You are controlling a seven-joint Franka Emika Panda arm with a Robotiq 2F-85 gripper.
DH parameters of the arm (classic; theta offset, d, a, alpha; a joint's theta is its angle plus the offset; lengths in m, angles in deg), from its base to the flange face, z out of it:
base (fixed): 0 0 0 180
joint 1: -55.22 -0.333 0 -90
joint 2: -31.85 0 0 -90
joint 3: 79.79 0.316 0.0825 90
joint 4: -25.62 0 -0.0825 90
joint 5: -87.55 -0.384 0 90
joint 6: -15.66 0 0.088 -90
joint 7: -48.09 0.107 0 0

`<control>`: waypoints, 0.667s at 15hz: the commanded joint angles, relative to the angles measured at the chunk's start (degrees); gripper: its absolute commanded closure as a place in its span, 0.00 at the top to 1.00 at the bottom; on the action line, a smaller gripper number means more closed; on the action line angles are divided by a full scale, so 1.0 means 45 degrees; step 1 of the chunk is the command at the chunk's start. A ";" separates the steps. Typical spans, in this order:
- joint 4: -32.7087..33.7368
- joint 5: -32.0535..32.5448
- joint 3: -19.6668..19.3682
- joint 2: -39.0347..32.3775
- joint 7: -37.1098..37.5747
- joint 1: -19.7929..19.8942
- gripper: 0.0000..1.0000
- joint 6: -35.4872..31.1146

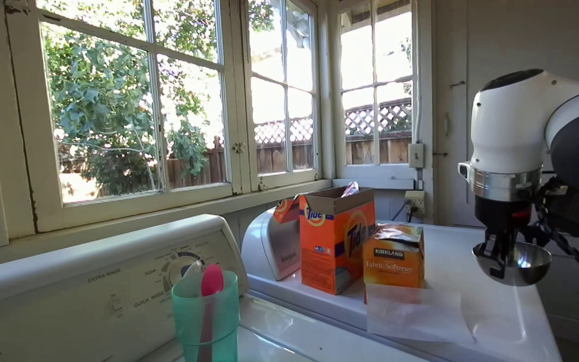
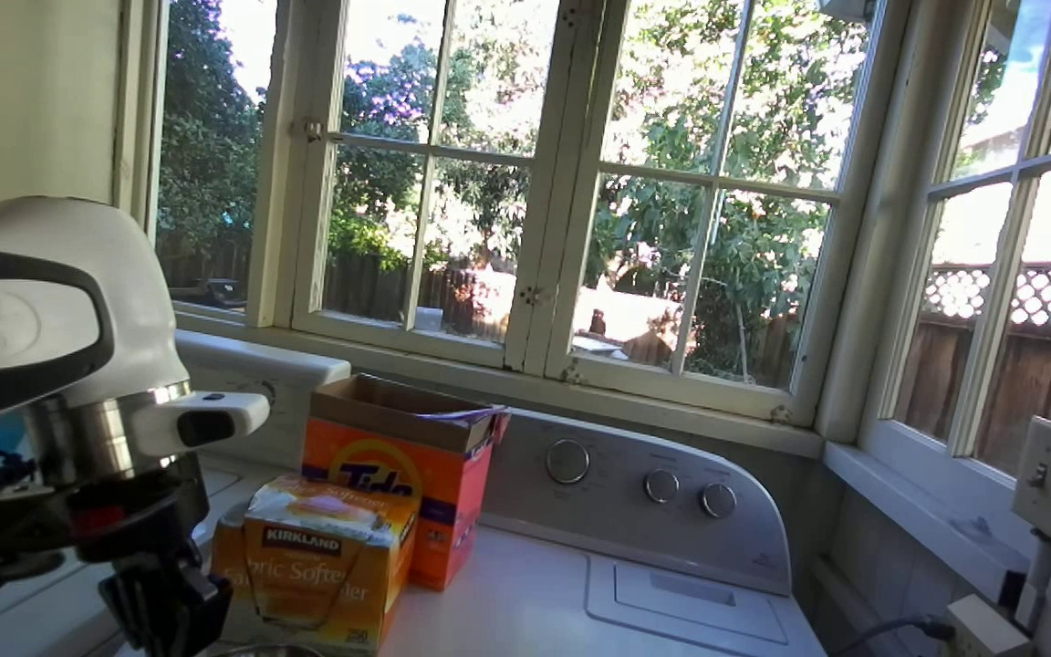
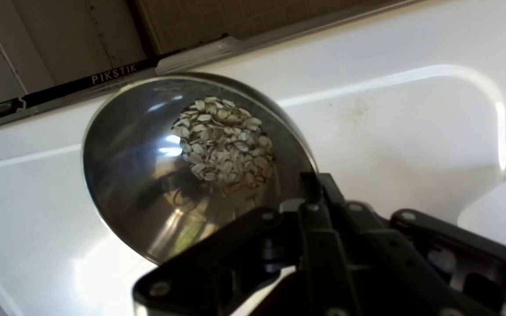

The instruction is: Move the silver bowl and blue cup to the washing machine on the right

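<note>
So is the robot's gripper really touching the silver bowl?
Touching. The wrist view shows the gripper pinching the rim of the silver bowl, with one finger inside the bowl and one outside.

The white-and-black arm (image 1: 508, 118) is seen in both exterior views, its metal-banded wrist (image 1: 504, 183) directed downward. The dark gripper (image 3: 321, 188) is carried below the wrist; in the wrist view, its fingers (image 3: 334, 194) are pinched close together at the tips, with jointed linkages (image 3: 218, 250) displayed on either side.
</note>
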 commanded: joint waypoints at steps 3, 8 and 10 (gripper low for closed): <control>0.1133 -0.2684 -0.0267 -0.1456 -0.1765 0.0338 0.01 -0.0261; 0.3311 -0.4693 -0.0664 -0.3055 -0.2443 0.0647 0.01 -0.0083; 0.4301 -0.4681 -0.0835 -0.3617 -0.2392 0.0581 0.01 -0.0092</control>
